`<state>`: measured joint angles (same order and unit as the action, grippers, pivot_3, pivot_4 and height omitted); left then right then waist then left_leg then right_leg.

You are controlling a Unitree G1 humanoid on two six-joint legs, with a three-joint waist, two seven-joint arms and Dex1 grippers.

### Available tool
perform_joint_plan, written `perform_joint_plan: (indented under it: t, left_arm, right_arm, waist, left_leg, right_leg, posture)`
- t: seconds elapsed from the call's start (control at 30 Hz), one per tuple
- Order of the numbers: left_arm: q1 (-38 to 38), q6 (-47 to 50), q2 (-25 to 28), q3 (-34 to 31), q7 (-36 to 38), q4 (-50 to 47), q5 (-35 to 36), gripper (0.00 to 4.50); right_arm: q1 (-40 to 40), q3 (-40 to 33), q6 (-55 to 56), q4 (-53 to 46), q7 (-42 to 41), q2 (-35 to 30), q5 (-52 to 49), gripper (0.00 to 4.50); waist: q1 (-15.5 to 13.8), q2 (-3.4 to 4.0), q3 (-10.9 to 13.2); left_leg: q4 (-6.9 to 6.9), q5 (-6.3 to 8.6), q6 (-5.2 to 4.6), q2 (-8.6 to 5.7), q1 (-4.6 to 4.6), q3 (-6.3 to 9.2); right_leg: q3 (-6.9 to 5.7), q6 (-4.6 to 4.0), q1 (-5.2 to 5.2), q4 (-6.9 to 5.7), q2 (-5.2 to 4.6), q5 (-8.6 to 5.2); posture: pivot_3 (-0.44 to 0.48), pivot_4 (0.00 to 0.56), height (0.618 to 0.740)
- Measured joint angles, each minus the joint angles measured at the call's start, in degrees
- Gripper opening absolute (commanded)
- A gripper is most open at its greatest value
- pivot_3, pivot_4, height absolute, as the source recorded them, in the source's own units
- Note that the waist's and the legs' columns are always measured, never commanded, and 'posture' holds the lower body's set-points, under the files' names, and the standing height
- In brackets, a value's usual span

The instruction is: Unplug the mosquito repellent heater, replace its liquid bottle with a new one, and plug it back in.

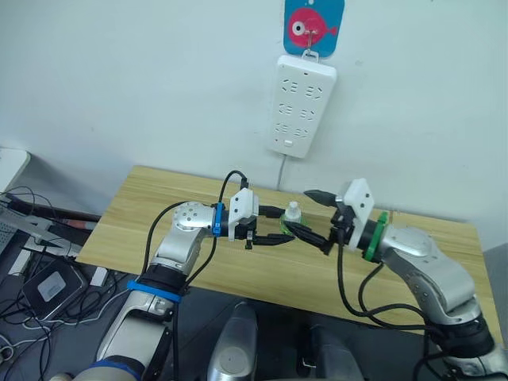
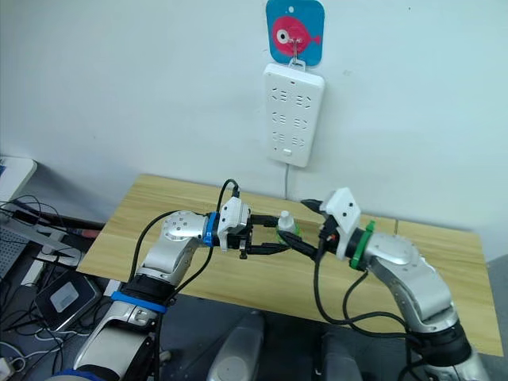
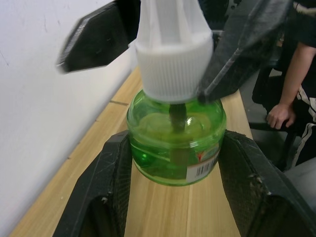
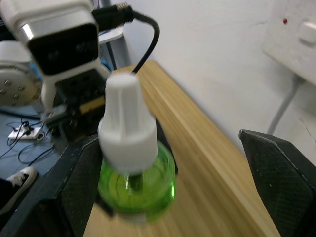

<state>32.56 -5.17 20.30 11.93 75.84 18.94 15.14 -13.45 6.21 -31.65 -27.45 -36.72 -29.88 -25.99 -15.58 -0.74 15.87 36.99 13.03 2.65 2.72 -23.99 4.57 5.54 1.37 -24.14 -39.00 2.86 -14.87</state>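
Observation:
A green liquid bottle [image 1: 292,217] with a white cap is held well above the wooden table [image 1: 159,208], near its back edge. My left gripper [image 1: 286,229] is shut on the bottle's green body, with its black fingers [image 3: 109,183] pressed to both sides. My right gripper [image 1: 298,209] comes in from the other side and stands open around the white cap [image 3: 173,64]. One of its fingers [image 3: 237,54] touches the cap and the other stands apart from it. The mosquito repellent heater is out of view.
A long white power strip [image 1: 305,103] hangs on the wall above the table from a fish-shaped hook [image 1: 312,28], its sockets bare. Cables and boxes [image 1: 48,274] lie on the floor at the left. A person's hand [image 3: 279,114] shows beyond the table.

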Motion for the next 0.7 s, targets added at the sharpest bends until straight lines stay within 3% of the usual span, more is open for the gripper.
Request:
perform_joint_plan:
  t: [0.27,0.4,0.7]
  left_arm:
    - [-0.1,0.7,0.2,0.0,0.7,0.0,0.1,2.19]
    - [-0.1,0.8,0.2,0.0,1.1,0.0,0.1,2.19]
    - [0.4,1.1,-0.4,0.0,1.0,1.0,0.2,2.19]
  right_arm:
    - [4.0,-9.5,-1.6,-3.8,-4.4,-7.2,-5.5,4.48]
    - [3.9,-10.0,-2.8,-4.4,-6.2,-8.2,-8.1,4.48]
    - [-3.9,0.9,-3.5,-3.9,0.9,2.6,-4.0,4.48]
  waist:
    - [0.3,0.0,0.0]
    - [0.4,0.0,0.0]
    - [1.5,0.0,0.0]
  left_leg:
    - [0.01,0.0,0.0,0.0,0.03,0.0]
    - [0.0,0.0,0.0,0.0,0.02,0.0]
    - [0.01,0.0,0.0,-0.01,0.01,0.01]
  right_leg:
    - [0.01,0.01,0.02,-0.02,0.0,0.0]
    - [0.01,0.0,0.01,-0.02,0.0,0.0]
    - [0.01,0.01,0.02,-0.02,0.0,0.0]
  posture:
    - [0.298,0.223,0.74]
    - [0.298,0.222,0.74]
    - [0.307,0.222,0.74]
